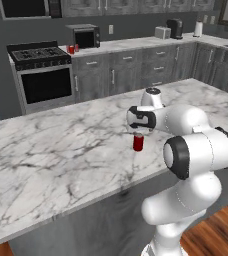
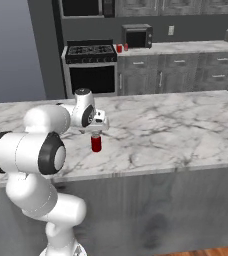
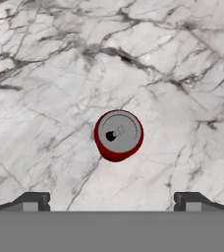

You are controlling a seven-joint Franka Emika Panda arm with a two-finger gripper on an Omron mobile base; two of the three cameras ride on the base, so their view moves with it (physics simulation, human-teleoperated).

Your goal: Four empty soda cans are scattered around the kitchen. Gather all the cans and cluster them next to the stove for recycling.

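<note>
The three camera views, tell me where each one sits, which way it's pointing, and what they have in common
Left base view: behind the arm on its left, looking across the marble island toward the stove; white arm at lower right.
Right base view: behind on its right, same direction; arm at lower left.
Hand view: on the hand, facing straight down at a soda can, open gripper at the bottom.
Shared: that upright can and the island top.

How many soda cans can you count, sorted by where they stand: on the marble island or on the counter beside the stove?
On the marble island: 1 soda can
On the counter beside the stove: 2 soda cans
Total: 3
</note>
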